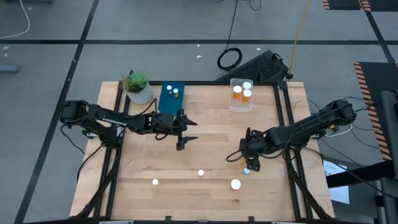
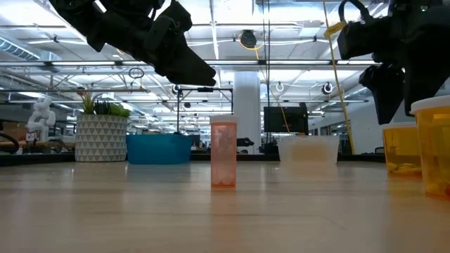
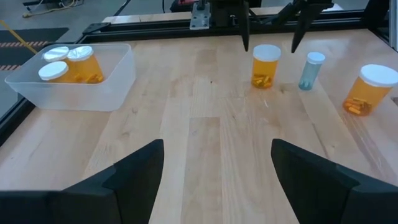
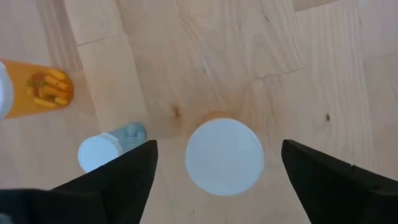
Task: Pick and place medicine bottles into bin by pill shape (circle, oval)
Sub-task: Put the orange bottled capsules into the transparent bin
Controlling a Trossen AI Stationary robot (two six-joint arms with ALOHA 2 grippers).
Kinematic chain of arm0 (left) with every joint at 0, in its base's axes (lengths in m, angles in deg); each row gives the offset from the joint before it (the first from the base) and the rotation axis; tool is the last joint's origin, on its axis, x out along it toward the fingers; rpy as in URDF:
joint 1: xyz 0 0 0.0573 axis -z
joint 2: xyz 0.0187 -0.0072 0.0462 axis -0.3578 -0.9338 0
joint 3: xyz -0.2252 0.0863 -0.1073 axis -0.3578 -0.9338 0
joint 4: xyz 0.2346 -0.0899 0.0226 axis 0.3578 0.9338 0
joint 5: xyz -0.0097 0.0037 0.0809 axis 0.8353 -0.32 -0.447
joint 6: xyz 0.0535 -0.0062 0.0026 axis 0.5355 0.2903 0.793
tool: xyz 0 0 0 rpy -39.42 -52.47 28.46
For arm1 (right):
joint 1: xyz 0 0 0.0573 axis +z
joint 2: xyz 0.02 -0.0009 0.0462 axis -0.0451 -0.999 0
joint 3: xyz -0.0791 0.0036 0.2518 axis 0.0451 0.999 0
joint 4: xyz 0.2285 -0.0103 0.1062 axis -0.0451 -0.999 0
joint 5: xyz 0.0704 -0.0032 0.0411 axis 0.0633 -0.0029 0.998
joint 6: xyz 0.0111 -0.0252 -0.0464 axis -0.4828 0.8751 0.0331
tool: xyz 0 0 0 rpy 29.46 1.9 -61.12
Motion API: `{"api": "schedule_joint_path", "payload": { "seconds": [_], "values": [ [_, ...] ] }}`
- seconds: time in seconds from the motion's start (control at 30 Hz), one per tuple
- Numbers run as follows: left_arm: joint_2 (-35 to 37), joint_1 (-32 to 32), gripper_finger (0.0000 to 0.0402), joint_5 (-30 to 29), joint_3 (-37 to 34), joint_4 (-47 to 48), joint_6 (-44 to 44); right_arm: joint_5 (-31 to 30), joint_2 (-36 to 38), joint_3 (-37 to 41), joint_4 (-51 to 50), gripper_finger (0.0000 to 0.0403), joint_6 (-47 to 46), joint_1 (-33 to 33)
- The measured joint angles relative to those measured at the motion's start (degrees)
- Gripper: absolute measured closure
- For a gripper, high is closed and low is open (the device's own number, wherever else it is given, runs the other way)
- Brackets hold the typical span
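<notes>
My right gripper [image 4: 217,148] hangs open, pointing down, over an orange medicine bottle with a white cap [image 4: 225,155]. Its fingers stand on either side of the cap without touching it. In the left wrist view that bottle [image 3: 266,65] stands upright on the table below the right arm's fingers. Beside it stand a small pale bottle [image 3: 310,70] and another orange bottle [image 3: 369,90]. My left gripper [image 1: 188,130] is open above the table's middle left, with nothing between its fingers. Two more bottles [image 1: 201,173] [image 1: 155,182] stand near the front edge.
A blue bin [image 1: 172,98] holding two bottles and a clear bin [image 1: 241,102] holding orange bottles stand at the far edge. A potted plant [image 1: 137,86] is at the far left corner. Bare wood lies between the two arms.
</notes>
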Motion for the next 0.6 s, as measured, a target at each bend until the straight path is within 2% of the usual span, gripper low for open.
{"api": "schedule_joint_path", "payload": {
  "seconds": [0.6],
  "values": [
    [0.00,0.00,0.0103,0.02,0.00,0.10,0.52,1.22,-6.76,0.00,0.05,0.0065,1.73,-0.16]
  ]
}}
